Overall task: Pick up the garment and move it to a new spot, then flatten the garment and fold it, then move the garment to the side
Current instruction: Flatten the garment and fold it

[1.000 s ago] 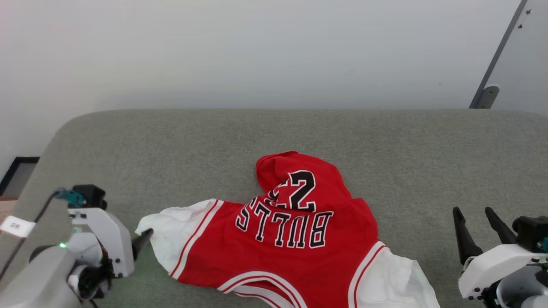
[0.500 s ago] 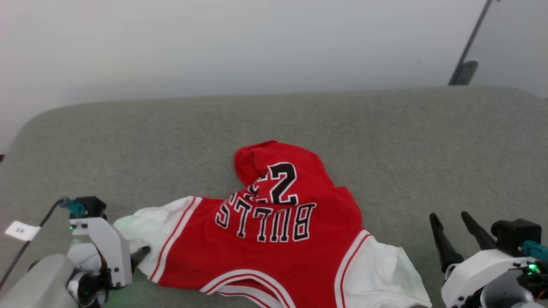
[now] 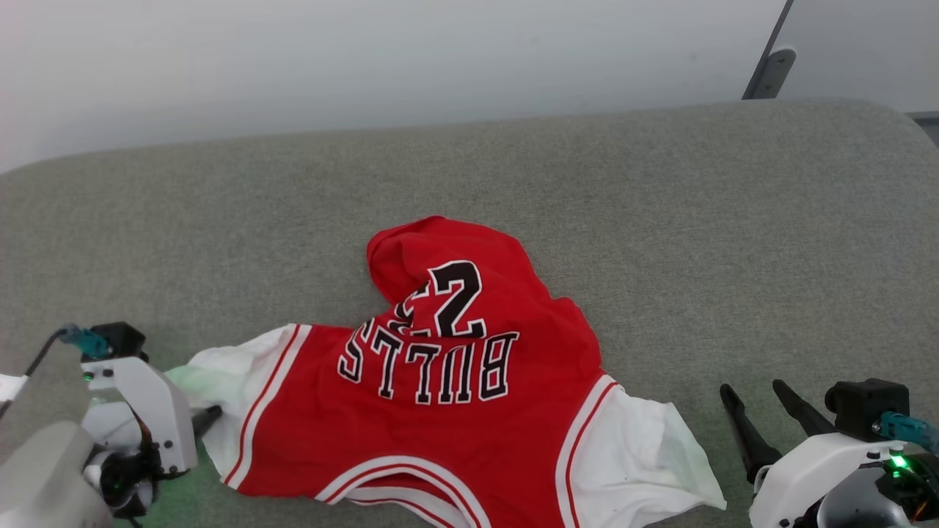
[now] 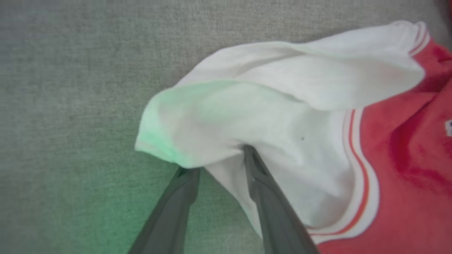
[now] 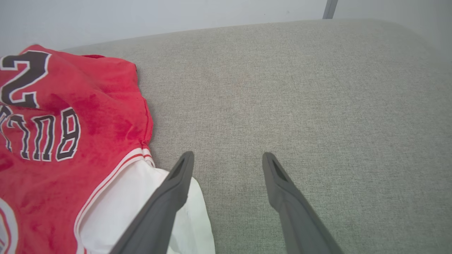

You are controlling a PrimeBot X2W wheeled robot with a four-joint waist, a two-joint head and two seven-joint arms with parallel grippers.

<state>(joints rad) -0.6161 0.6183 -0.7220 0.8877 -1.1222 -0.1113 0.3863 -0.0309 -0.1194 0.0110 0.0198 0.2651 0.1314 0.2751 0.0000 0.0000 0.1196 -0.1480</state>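
The garment (image 3: 440, 411), a red jersey with white sleeves and an upside-down "BULLS 23" print, lies rumpled on the grey cushion. Its far part is bunched into a hump. My left gripper (image 3: 209, 418) is at the white left sleeve. In the left wrist view the left gripper (image 4: 217, 160) has its fingers still apart, with the sleeve's (image 4: 282, 116) edge draped over both tips and some cloth between them. My right gripper (image 3: 752, 387) stands open over bare cushion, just right of the other white sleeve. In the right wrist view, the right gripper (image 5: 229, 155) holds nothing beside the garment (image 5: 53, 123).
The grey cushioned surface (image 3: 660, 220) stretches wide to the right and beyond the garment. A pale wall runs behind it. A grey metal post (image 3: 766, 73) leans at the upper right corner.
The head camera has shifted, so the whole scene sits further left and the cushion's back edge higher. My left gripper has pushed further onto the white sleeve and its jaws have narrowed. The right gripper stays open.
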